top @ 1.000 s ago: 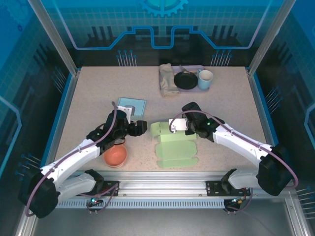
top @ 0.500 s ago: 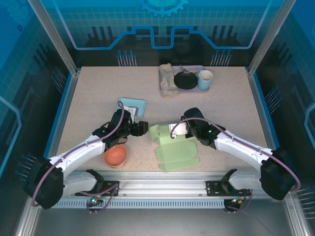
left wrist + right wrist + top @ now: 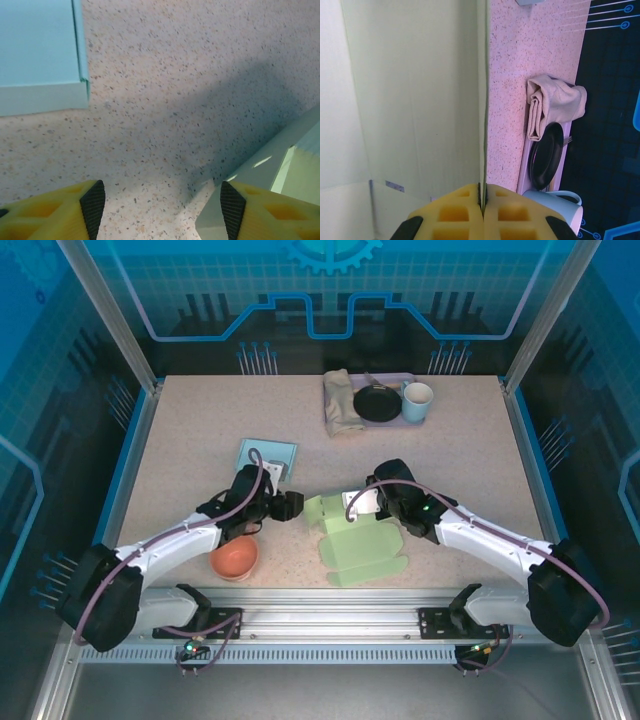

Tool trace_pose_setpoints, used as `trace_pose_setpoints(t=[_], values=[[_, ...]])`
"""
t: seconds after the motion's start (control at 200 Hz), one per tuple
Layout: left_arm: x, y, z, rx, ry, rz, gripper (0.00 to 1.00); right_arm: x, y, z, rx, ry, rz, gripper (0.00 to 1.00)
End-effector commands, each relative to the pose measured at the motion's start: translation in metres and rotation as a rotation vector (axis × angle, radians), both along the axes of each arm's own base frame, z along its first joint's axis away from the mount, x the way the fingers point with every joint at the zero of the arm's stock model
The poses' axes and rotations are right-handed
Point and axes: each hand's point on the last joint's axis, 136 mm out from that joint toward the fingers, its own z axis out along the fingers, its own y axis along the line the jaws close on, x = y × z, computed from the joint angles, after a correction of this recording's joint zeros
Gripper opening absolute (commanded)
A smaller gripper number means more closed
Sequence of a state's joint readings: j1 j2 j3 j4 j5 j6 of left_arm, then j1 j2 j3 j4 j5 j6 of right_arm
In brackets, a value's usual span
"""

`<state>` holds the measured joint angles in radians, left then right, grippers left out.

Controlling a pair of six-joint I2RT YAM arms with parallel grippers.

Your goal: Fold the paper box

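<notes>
Paper box, pale green, part-folded, sits front-centre on speckled bench. Right fingers clenched on its far panel edge; left fingers spread, box's left flap just beside their right tip.

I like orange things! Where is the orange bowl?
In the top view, the orange bowl sits on the left near the table's front edge, next to the left arm, left of the green paper box.

Pale green paper box, orange bowl, light-blue carton, speckled beige table
</notes>
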<state>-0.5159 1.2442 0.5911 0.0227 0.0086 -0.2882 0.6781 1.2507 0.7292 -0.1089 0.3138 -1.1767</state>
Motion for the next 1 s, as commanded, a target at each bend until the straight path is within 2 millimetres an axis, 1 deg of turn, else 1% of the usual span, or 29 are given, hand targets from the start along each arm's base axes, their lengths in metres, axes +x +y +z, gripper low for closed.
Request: trace_pose_setpoints(t=[0.0,0.09,0.185,0.295,0.38,0.505,0.55,0.56,0.58,0.685,0.835,0.995], values=[[-0.006,-0.008,-0.006,-0.032,0.004,-0.061,0.64,0.006,0.002,0.006,0.046,-0.055,-0.005,0.00],[-0.011,-0.006,-0.007,-0.038,0.002,-0.066,0.63,0.009,0.003,0.011,0.083,-0.115,-0.002,0.00],[-0.017,-0.004,-0.010,-0.044,0.003,-0.066,0.64,0.012,0.004,0.012,0.086,-0.157,0.009,0.00],[-0.021,0.000,-0.017,-0.033,0.015,-0.060,0.64,0.015,0.010,0.019,0.117,-0.182,0.012,0.00],[-0.023,0.004,-0.021,-0.015,0.017,-0.052,0.64,0.016,0.012,0.018,0.119,-0.185,0.016,0.00],[-0.025,-0.002,-0.019,-0.031,0.012,-0.078,0.63,0.021,0.014,0.018,0.121,-0.202,0.000,0.00],[-0.026,-0.005,-0.018,-0.041,0.007,-0.090,0.63,0.020,0.014,0.014,0.116,-0.194,-0.003,0.00],[-0.026,-0.006,-0.018,-0.042,0.007,-0.091,0.63,0.022,0.016,0.018,0.130,-0.211,-0.004,0.00],[-0.026,-0.007,-0.018,-0.044,0.003,-0.096,0.63,0.023,0.017,0.020,0.137,-0.219,-0.003,0.00],[-0.024,-0.011,-0.020,-0.036,0.005,-0.107,0.64,0.024,0.022,0.017,0.139,-0.234,-0.002,0.00],[-0.018,-0.014,-0.018,-0.024,-0.003,-0.113,0.64,0.029,0.026,0.008,0.111,-0.272,-0.020,0.00],[-0.014,-0.017,-0.020,-0.018,0.001,-0.122,0.59,0.029,0.029,-0.002,0.098,-0.275,-0.021,0.00]])
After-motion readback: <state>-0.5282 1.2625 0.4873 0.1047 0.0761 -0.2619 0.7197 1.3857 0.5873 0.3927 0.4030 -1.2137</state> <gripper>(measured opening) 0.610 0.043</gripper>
